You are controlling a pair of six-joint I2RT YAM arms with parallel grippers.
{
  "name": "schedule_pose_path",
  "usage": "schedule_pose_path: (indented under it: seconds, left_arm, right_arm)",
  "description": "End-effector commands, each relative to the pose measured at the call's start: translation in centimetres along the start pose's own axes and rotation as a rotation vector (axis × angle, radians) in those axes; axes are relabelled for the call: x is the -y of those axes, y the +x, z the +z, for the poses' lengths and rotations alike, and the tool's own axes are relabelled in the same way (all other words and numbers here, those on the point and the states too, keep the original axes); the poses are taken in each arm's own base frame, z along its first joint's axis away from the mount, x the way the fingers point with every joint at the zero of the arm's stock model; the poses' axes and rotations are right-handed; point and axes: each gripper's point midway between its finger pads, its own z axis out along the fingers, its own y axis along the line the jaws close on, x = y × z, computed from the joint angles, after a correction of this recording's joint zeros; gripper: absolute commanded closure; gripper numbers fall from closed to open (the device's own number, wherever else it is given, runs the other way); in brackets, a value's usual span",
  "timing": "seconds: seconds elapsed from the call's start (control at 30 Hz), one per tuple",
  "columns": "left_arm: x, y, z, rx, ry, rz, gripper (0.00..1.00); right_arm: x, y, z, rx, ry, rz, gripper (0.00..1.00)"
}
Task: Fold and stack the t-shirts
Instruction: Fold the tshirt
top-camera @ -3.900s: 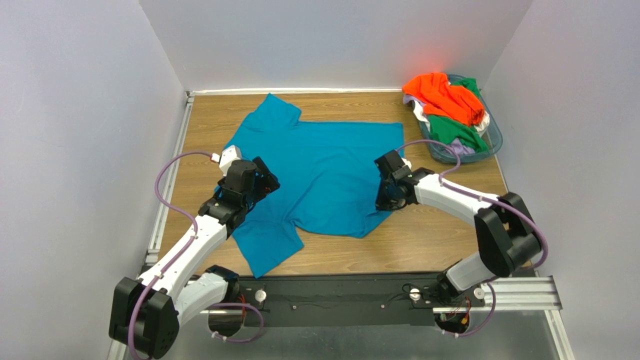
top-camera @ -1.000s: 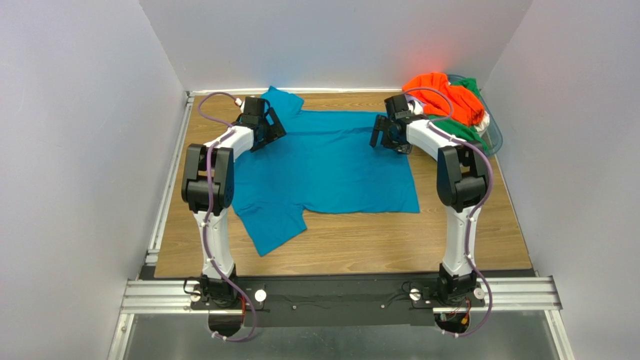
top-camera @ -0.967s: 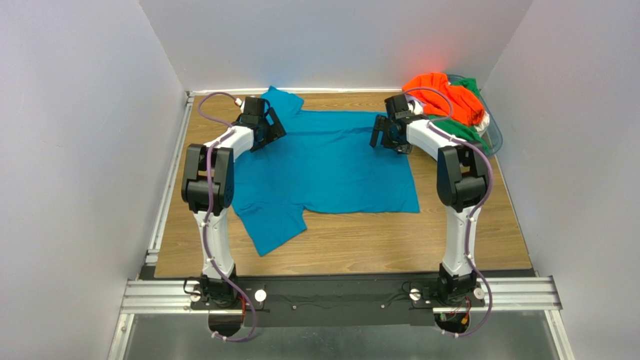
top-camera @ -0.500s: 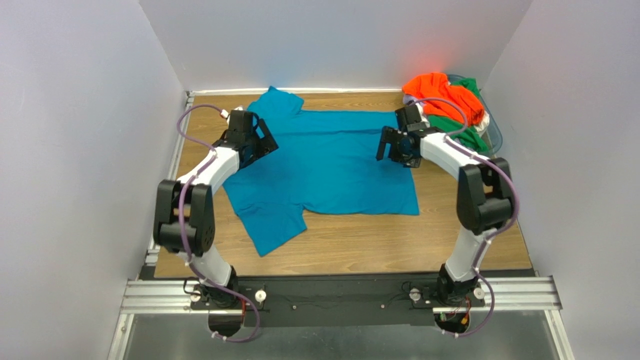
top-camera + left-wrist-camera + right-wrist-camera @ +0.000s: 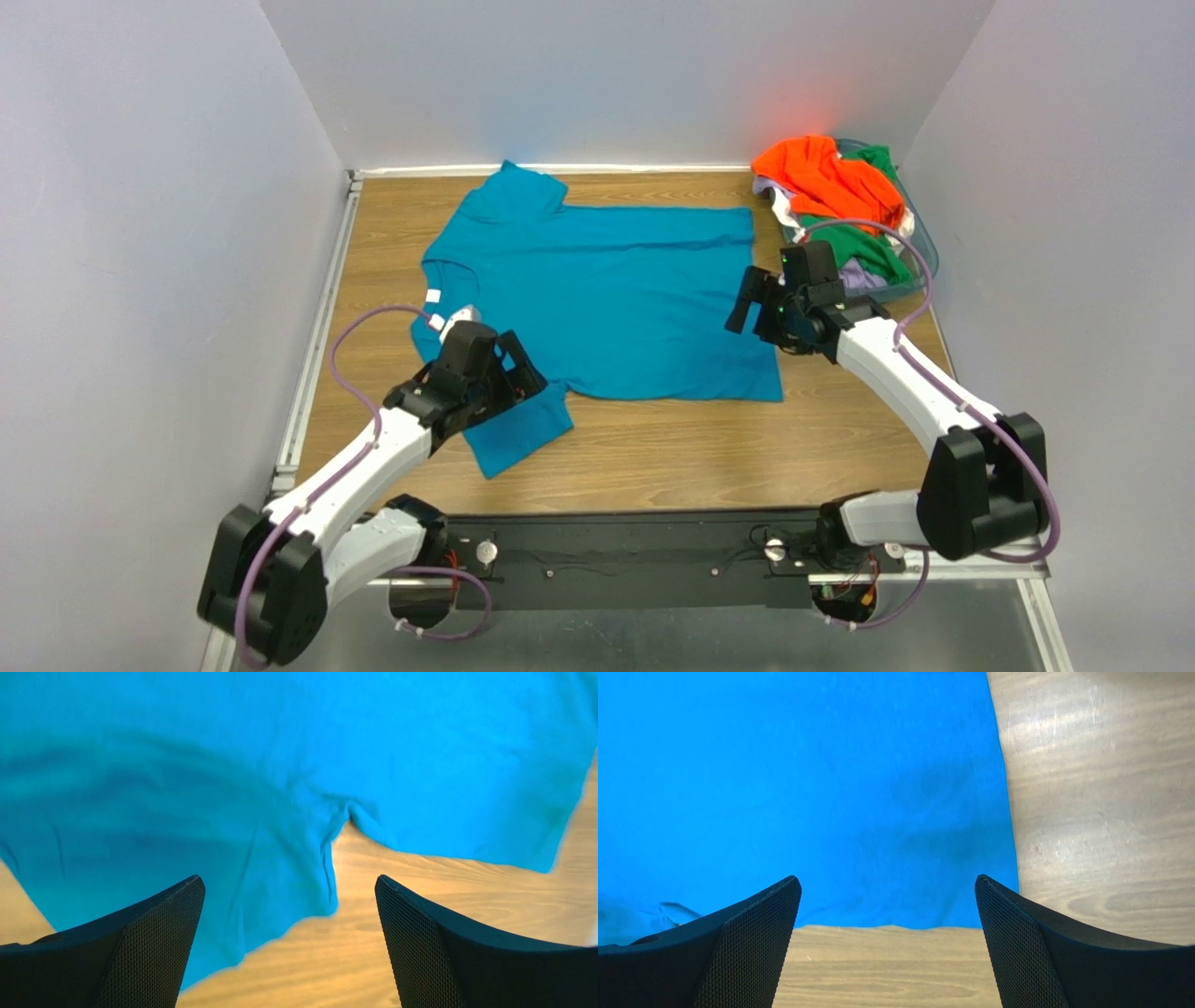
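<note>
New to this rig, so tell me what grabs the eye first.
A teal t-shirt lies spread flat on the table. At the far right corner a clear basket holds orange and green shirts. The left gripper hangs over the teal shirt's near sleeve, the right gripper at its right edge, jaws open.

My cell: wood-grain tabletop (image 5: 870, 420), boxed in by plain pale grey walls: back wall (image 5: 617, 70), left wall (image 5: 140, 280), right wall (image 5: 1080, 280). Aluminium strip (image 5: 320, 336) runs along the table's left edge, extrusion rail (image 5: 982, 549) across the near edge. Lighting even, shadows soft. Faint reddish glow (image 5: 828, 123) on back wall, right corner.
</note>
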Motion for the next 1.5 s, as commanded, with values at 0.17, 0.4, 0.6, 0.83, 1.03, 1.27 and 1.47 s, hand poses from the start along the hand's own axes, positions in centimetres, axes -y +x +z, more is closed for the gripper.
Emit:
schedule_pose_path:
  seconds: [0.17, 0.4, 0.6, 0.83, 1.03, 1.27, 1.47]
  left_arm:
    - [-1.3, 5.7, -2.3, -0.082, 0.021, -0.213, 0.02]
    - [-0.3, 8.3, -3.2, -0.162, 0.0, -0.212, 0.02]
    - [-1.7, 11.1, -3.5, -0.23, -0.088, -0.272, 0.01]
    - [-2.6, 9.1, -1.9, -0.096, -0.173, -0.334, 0.01]
    - [-3.9, 9.1, -0.6, -0.069, -0.263, -0.355, 0.12]
    - [-4.5, 7.6, -0.3, 0.01, -0.283, -0.415, 0.4]
    - [-5.5, 5.4, 0.0, 0.088, -0.303, -0.434, 0.46]
  right_arm:
    - [0.4, 2.9, -0.8, -0.058, -0.05, -0.017, 0.0]
    - [0.5, 4.1, -0.8, -0.087, -0.064, -0.032, 0.0]
    - [0.9, 4.7, -0.8, -0.099, -0.059, -0.045, 0.0]
    - [0.7, 5.0, -1.1, -0.107, -0.081, -0.052, 0.0]
    - [0.8, 4.8, -1.1, -0.102, -0.071, -0.056, 0.0]
    - [1.2, 5.2, -1.0, -0.104, -0.056, -0.051, 0.0]
    - [1.5, 5.0, -1.1, -0.091, -0.044, -0.05, 0.0]
